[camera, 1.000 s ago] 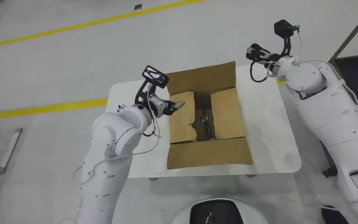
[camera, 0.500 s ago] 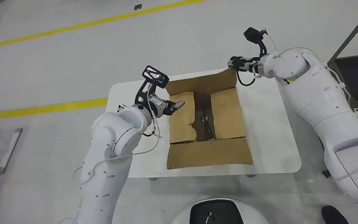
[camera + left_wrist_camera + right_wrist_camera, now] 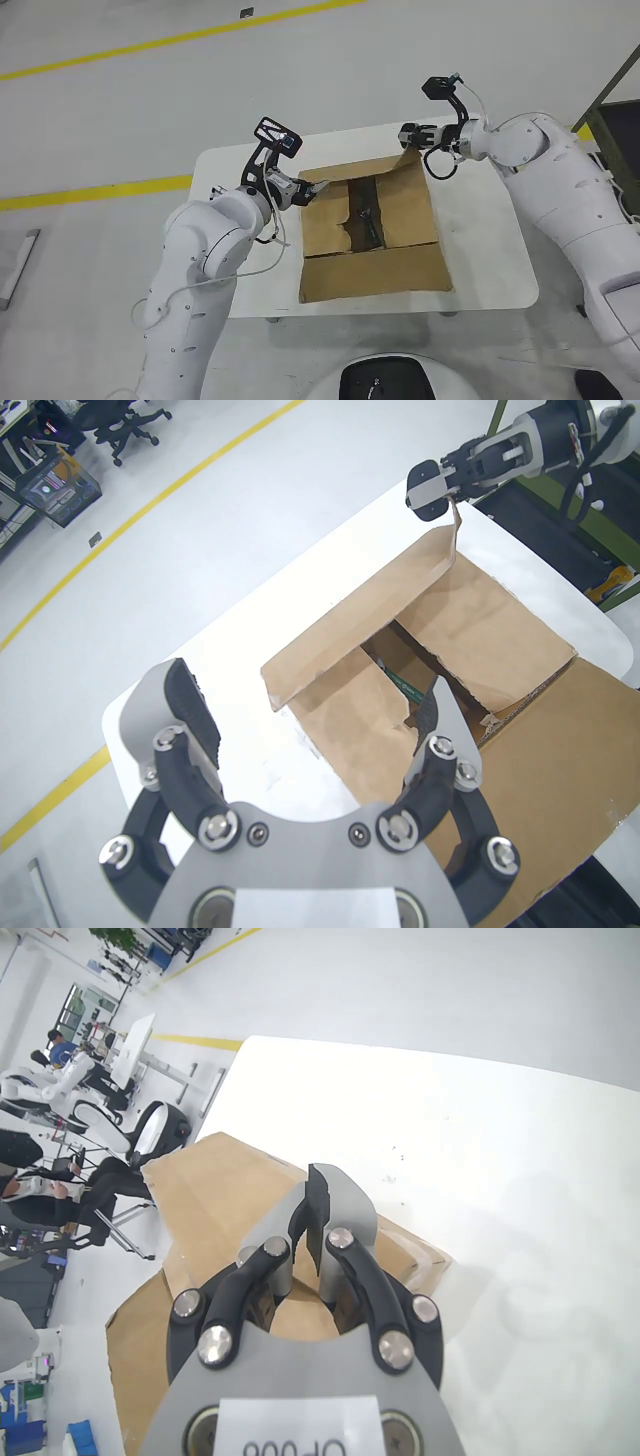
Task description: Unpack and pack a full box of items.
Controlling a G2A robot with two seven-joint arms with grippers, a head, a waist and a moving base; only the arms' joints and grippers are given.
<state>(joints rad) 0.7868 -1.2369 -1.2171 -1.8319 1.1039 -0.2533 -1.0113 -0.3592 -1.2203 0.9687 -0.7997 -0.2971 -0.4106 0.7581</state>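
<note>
A cardboard box (image 3: 375, 272) stands in the middle of the white table (image 3: 480, 240), its top partly open. Its left inner flap (image 3: 325, 225) and right inner flap (image 3: 410, 210) lie folded down over the opening with a narrow gap between them. Through that gap a dark item (image 3: 367, 222) shows inside the box; the left wrist view shows a green edge on it, but what it is cannot be told. The near flap lies spread outward, flat. The far flap (image 3: 360, 170) is half raised and leans over the opening. The left gripper (image 3: 305, 190) hangs at the box's left side, near the far flap's left end, jaws spread and grasping nothing. The right gripper (image 3: 405, 135) is at the box's far right corner, shut on nothing and pushing against the bent-up corner of the far flap.
</note>
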